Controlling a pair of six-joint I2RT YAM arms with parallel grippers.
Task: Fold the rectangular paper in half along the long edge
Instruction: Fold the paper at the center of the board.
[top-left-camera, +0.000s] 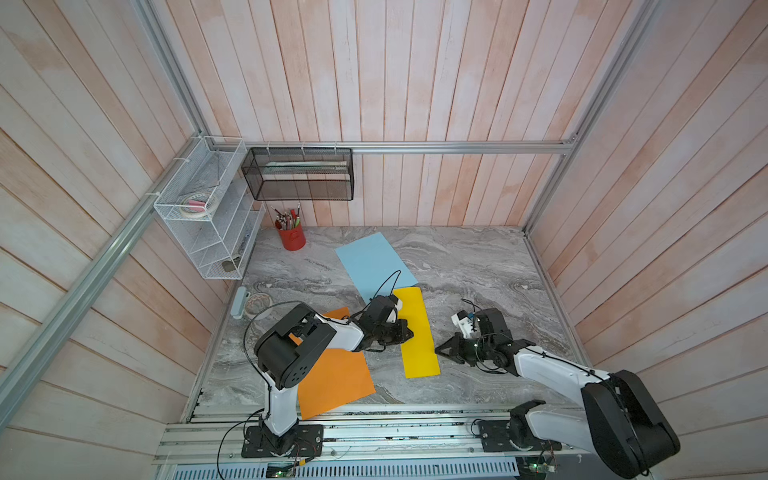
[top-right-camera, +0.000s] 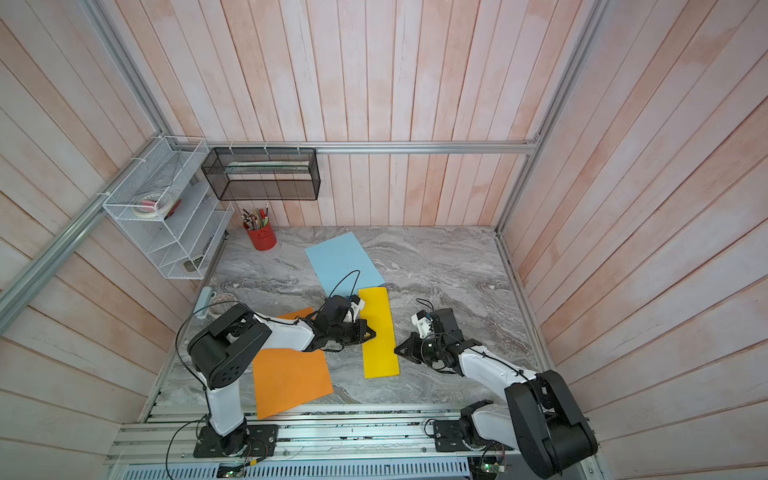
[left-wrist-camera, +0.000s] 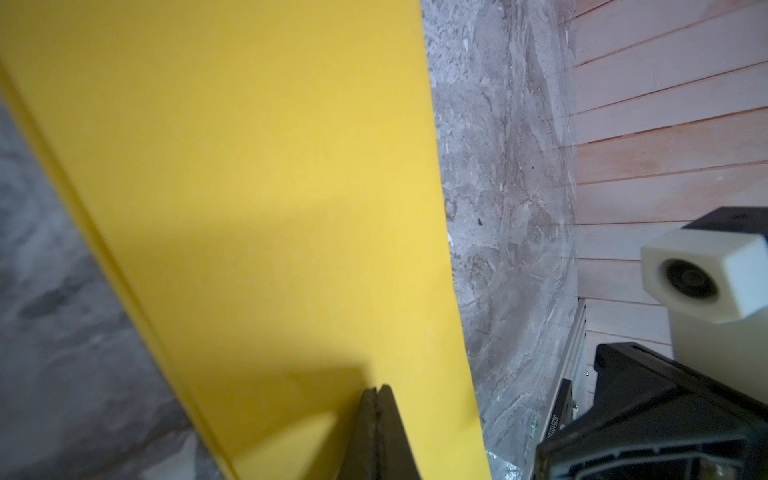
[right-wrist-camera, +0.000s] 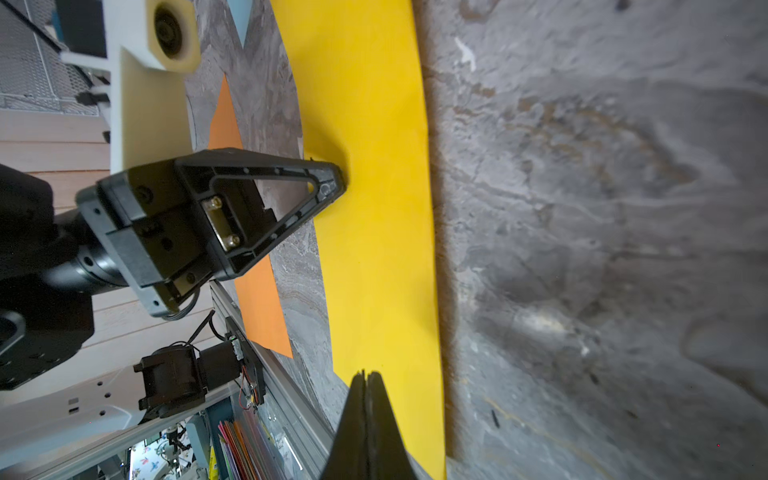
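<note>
While narrow yellow paper strip (top-left-camera: 420, 349) lies long axis front-to-back between arms, left gripper (top-left-camera: 407, 333) tip sits on left edge — right gripper (top-left-camera: 439, 351) at right; both closed, empty.

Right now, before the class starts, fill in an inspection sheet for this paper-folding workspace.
Surface: grey marbled table, flat.
Job's things: yellow paper, a narrow strip lying flat, seemingly already folded.
Clutter: blue paper behind it; orange paper partly under the left arm; red pencil cup at the back.
Grippers: left gripper shut, tip over the yellow paper's edge; right gripper shut, tip at the opposite edge.
Cables: black cable looping above the left wrist.
Surroundings: plank walls, white wire rack, black mesh basket.
</note>
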